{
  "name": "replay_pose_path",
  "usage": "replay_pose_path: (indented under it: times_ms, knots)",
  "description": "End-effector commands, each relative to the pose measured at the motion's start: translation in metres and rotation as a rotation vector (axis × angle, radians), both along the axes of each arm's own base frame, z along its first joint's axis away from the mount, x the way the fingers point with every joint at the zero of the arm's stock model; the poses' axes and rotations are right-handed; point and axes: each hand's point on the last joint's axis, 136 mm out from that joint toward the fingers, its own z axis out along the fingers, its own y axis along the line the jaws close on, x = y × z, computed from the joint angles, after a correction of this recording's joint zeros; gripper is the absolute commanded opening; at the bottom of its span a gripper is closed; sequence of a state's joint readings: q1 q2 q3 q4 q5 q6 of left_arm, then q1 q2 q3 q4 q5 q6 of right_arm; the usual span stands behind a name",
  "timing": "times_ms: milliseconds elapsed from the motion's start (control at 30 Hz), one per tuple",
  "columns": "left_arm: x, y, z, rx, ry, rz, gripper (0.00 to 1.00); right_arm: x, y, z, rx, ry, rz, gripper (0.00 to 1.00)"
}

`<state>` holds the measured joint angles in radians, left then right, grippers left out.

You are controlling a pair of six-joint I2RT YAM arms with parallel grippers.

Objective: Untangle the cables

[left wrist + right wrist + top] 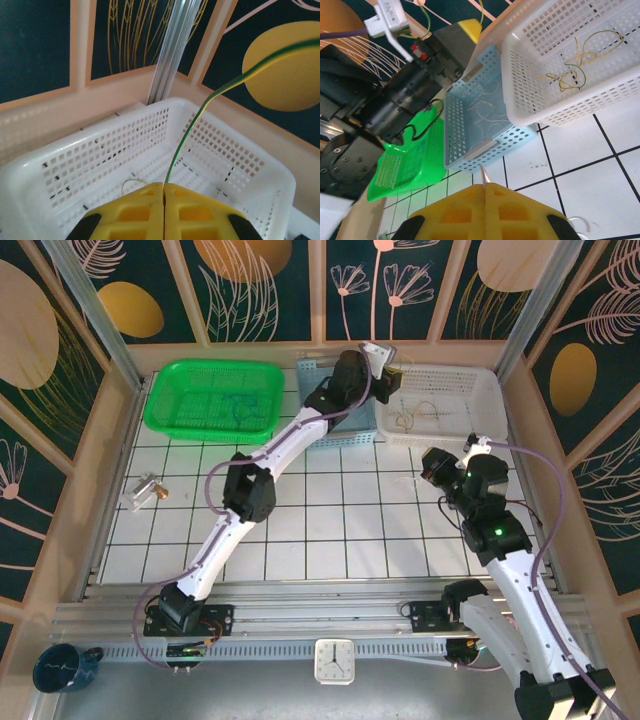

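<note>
2 risks stand out, both around the left end effector point(163, 187), whose yellow fingers are pressed together on a thin green-and-yellow cable point(188, 135) above the white basket point(100, 150). The cable rises from the fingertip seam and arcs away to the upper right. With so narrow a pinch, it could slide out if it is pulled against any resistance. If its lower end is knotted into the yellowish tangle point(570, 75) lying on that basket's floor, a lift would likely haul the whole clump up rather than free 1 strand, or catch it in the perforated wall and drag the basket. The right end effector point(484, 186) hangs over the tiled surface point(330, 520) just in front of the white basket; the blue basket point(470, 145) holds pale cables. Its fingers are together, and a thin pale sliver pokes from the seam — whether that is a held strand I cannot tell. The far end of the green-and-yellow cable is cut off by the wrist view's edge, so where it leads is unknown. In the green basket point(160, 405) the contents are only faint dark lines — too small to read.
</note>
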<state>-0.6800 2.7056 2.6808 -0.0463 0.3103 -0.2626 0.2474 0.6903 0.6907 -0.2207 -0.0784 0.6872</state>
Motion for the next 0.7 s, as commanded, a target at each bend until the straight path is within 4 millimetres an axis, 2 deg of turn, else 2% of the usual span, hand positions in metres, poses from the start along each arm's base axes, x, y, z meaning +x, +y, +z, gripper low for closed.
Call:
replay_pose_path:
  times_ms: [0,33,100,233,367,567,667]
  knots:
    - [-0.005,-0.002,-0.021,0.020,0.092,-0.035,0.26,0.003,-0.003,0.008,-0.004,-0.026,-0.013,0.00]
    - [-0.007,-0.003,-0.023,0.017,0.099,-0.047,0.42,0.004,-0.003,0.010,-0.005,-0.027,-0.011,0.00]
    - [-0.006,-0.003,-0.028,0.029,0.106,-0.042,0.66,0.006,-0.001,0.012,-0.007,-0.032,-0.007,0.00]
    - [-0.006,0.000,-0.023,0.058,0.092,-0.033,0.96,0.008,0.000,0.017,-0.004,-0.041,0.001,0.00]
    - [-0.009,0.004,-0.002,0.052,0.069,-0.032,0.99,0.009,0.001,0.022,-0.002,-0.051,0.003,0.00]
    - [-0.017,0.013,0.047,0.028,0.021,-0.018,0.99,0.011,0.001,0.032,-0.009,-0.071,0.003,0.00]
    - [-0.022,0.021,0.066,0.037,0.011,0.001,0.99,0.013,0.003,0.038,-0.009,-0.084,0.015,0.00]
